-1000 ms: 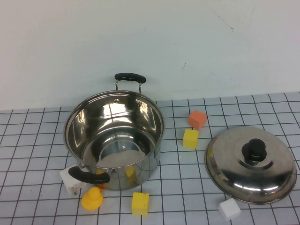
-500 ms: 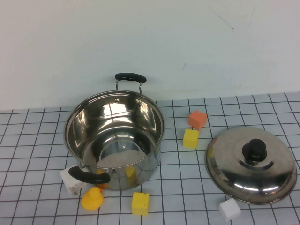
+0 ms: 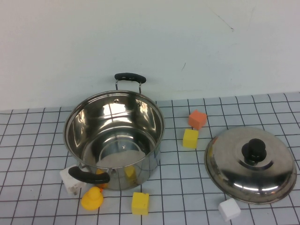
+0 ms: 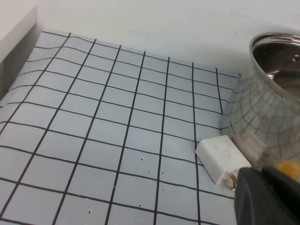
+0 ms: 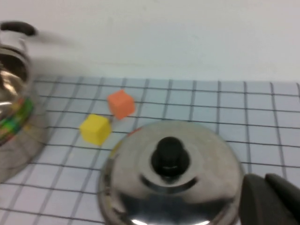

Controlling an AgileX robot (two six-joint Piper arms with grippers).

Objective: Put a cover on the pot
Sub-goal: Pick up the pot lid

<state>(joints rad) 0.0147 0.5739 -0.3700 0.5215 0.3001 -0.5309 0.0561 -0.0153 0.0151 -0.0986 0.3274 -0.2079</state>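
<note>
The pot [image 3: 114, 138] is large, shiny steel, open and upright at the table's left-middle, with black handles at the back [image 3: 130, 77] and front [image 3: 89, 175]. It also shows in the left wrist view [image 4: 272, 103] and the right wrist view [image 5: 14, 117]. The domed steel lid [image 3: 251, 164] with a black knob [image 3: 253, 151] lies on the table to its right, and also shows in the right wrist view [image 5: 171, 178]. My left gripper [image 4: 262, 173] is shut and empty, raised above the table. My right gripper [image 5: 265, 178] is shut and empty, high above the table. Neither arm shows in the high view.
Small blocks lie around: an orange one [image 3: 197, 119] and a yellow one [image 3: 190, 138] between pot and lid, a yellow one [image 3: 140, 203] in front of the pot, and a white one [image 3: 229, 209] by the lid. A white block [image 3: 70, 180] and a yellow duck [image 3: 92, 198] sit by the front handle.
</note>
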